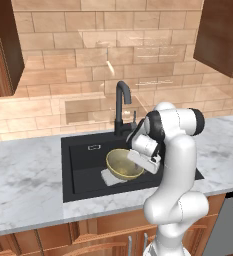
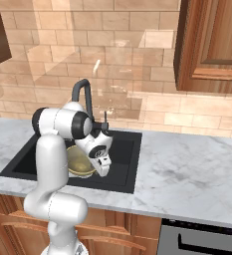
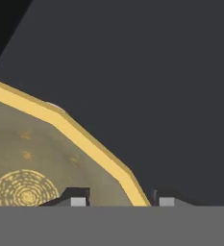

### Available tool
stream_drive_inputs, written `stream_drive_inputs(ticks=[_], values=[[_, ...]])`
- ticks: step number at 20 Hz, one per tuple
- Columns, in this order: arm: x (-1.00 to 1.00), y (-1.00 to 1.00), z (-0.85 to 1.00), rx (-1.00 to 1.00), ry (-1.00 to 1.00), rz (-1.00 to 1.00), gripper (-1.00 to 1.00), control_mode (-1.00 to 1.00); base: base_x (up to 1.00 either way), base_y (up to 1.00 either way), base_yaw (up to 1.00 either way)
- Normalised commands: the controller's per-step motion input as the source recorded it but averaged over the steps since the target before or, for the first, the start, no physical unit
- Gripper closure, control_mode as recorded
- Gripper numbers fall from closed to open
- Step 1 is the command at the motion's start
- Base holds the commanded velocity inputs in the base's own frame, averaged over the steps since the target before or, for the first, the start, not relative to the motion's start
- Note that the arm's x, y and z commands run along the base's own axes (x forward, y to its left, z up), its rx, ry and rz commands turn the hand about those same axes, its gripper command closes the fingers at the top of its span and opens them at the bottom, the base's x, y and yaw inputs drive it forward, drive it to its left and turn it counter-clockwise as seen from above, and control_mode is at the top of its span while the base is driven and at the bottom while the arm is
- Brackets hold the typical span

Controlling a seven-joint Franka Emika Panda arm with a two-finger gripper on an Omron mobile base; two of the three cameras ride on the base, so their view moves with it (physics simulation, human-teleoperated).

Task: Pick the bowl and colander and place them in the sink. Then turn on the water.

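Hand view: claw (image 3: pixel 119 202) points down into the sink (image 1: pixel 83 165), fingers parted astride the bowl (image 3: pixel 31 163) rim.

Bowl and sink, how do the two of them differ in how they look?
The bowl is yellow-tan with a golden rim, while the sink is matte black. The bowl is round and the sink is rectangular. The bowl is much smaller and sits inside the sink. Both are hollow and open at the top.
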Motion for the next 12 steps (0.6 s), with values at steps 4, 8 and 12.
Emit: stream_drive_inputs(ticks=[4,8,12], values=[[0.0,0.0,0.0,0.0,0.0,0.0,-1.0,-1.0,0.0,0.0,0.0],[0.0,0.0,0.01,0.0,0.0,0.0,-1.0,-1.0,0.0,0.0,0.0],[0.0,0.0,0.06,0.0,0.0,0.0,-1.0,-1.0,0.0,0.0,0.0]])
